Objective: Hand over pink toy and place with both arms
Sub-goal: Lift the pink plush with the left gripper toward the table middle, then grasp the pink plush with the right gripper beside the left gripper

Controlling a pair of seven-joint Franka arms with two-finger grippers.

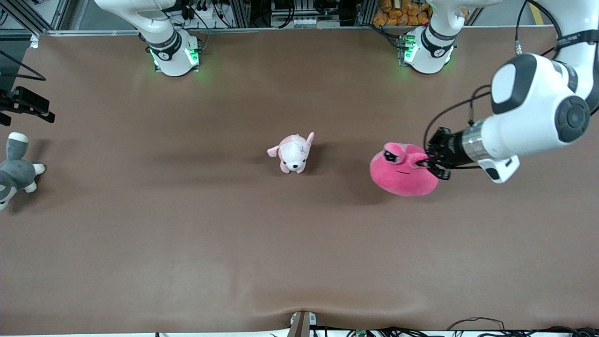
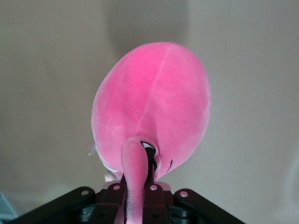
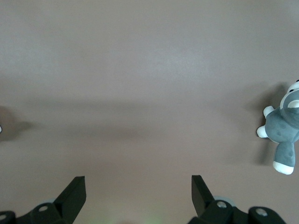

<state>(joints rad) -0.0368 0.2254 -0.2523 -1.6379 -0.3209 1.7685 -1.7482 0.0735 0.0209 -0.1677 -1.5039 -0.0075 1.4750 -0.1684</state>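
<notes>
The pink toy (image 1: pixel 402 171) is a hot-pink round plush with two half-lidded black eyes, toward the left arm's end of the table. My left gripper (image 1: pixel 433 161) is shut on a fold of plush by its eye and holds it a little above the table. In the left wrist view the pink toy (image 2: pixel 152 107) hangs from my left gripper (image 2: pixel 138 186), with the pinched pink fold between the fingers. My right gripper (image 3: pixel 138 179) is open and empty above bare table; it shows at the left edge of the front view, and that arm waits.
A small pale pink-and-white puppy plush (image 1: pixel 294 153) sits mid-table. A grey-and-white plush animal (image 1: pixel 14 171) lies at the right arm's end and shows in the right wrist view (image 3: pixel 285 135). The black shape above it in the front view is my right gripper.
</notes>
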